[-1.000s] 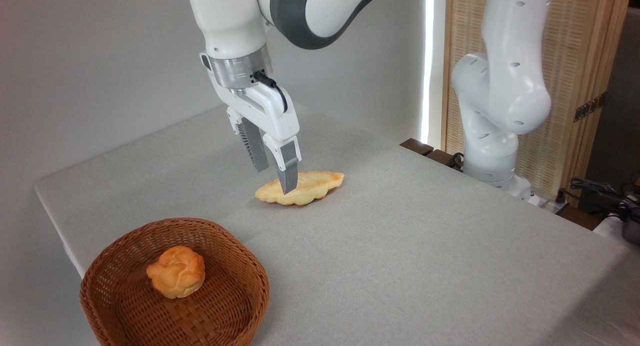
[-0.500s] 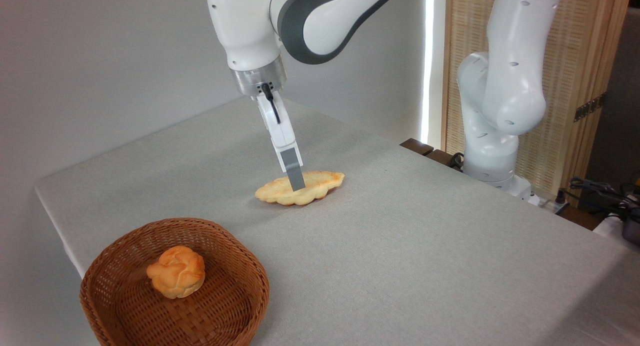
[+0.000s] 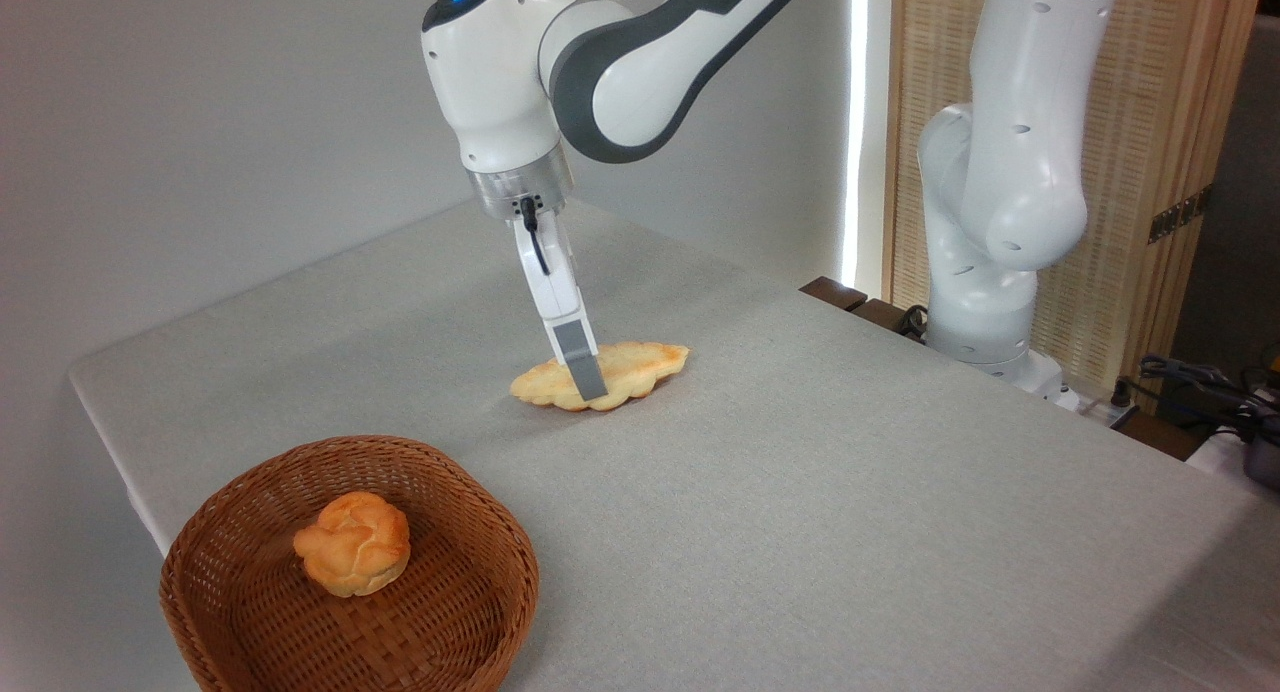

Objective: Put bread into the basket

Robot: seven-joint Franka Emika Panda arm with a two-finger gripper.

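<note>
One long loaf of bread [image 3: 600,375] lies flat on the grey tabletop [image 3: 800,492], well apart from the basket [image 3: 350,572], which sits at the near left corner. The end effector [image 3: 588,387] comes down on the loaf edge-on to the camera, so only one grey finger [image 3: 580,364] shows, its tip at the near edge of the bread about midway along; the other finger is hidden behind it, and I cannot tell whether the fingers are apart or already pressing the loaf. Turning the fingers across the narrow width, near the middle, looks like a sensible way to grip so long a piece without it tipping. The bread is golden-yellow, flattish and leaf-shaped, with scalloped edges and pointed ends, browner at its far right tip. A small round knotted bun [image 3: 352,543] already lies inside the basket, near its centre, which leaves the woven floor around it free for the loaf, which looks clearly shorter than the basket is wide.
</note>
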